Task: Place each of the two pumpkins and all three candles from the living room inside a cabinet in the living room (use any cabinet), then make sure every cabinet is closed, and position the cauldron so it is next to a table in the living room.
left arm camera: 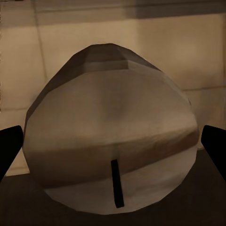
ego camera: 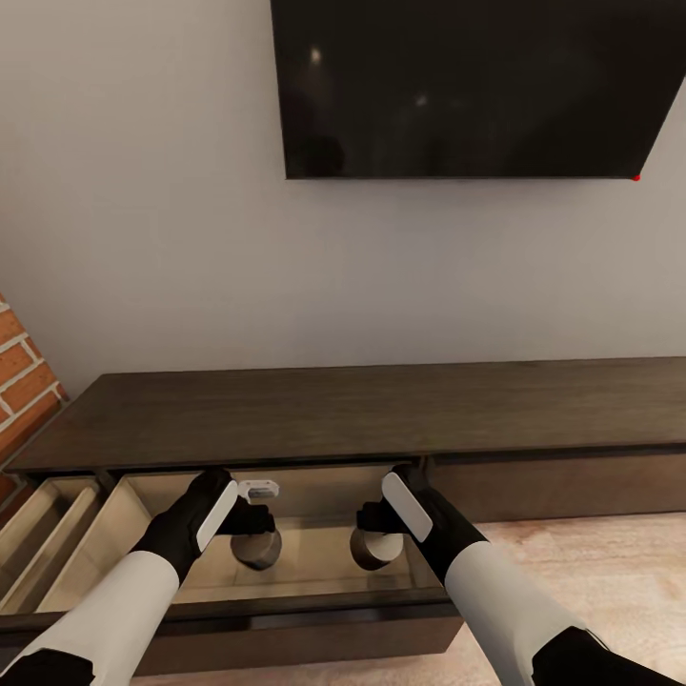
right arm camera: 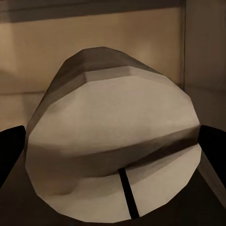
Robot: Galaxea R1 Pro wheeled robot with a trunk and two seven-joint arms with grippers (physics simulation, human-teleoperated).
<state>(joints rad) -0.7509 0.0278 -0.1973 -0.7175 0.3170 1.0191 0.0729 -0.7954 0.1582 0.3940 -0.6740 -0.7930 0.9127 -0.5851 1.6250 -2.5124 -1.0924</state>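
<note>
1. At the far left, a brick wall (ego camera: pixel 24 367) is showing beside the long dark cabinet (ego camera: pixel 381 410), whose left-end drawer (ego camera: pixel 43 534) is standing open, pale inside.
2. The next drawer (ego camera: pixel 124 534) is also standing open, and both arms are reaching down into it.
3. The left gripper (ego camera: pixel 250 519) is holding a candle (ego camera: pixel 257 550) between its spread fingers; in the left wrist view the candle (left arm camera: pixel 113 127) is upright with its pale top and dark wick toward the camera, dark fingers (left arm camera: pixel 10 150) flanking both sides.
4. The right gripper (ego camera: pixel 376 522) is gripping a second candle (ego camera: pixel 374 551) just beside the first; in its wrist view this candle (right arm camera: pixel 113 136) is sitting likewise between the fingers (right arm camera: pixel 12 150).
5. Above, a black television (ego camera: pixel 476 86) is hanging on the pale wall.
</note>
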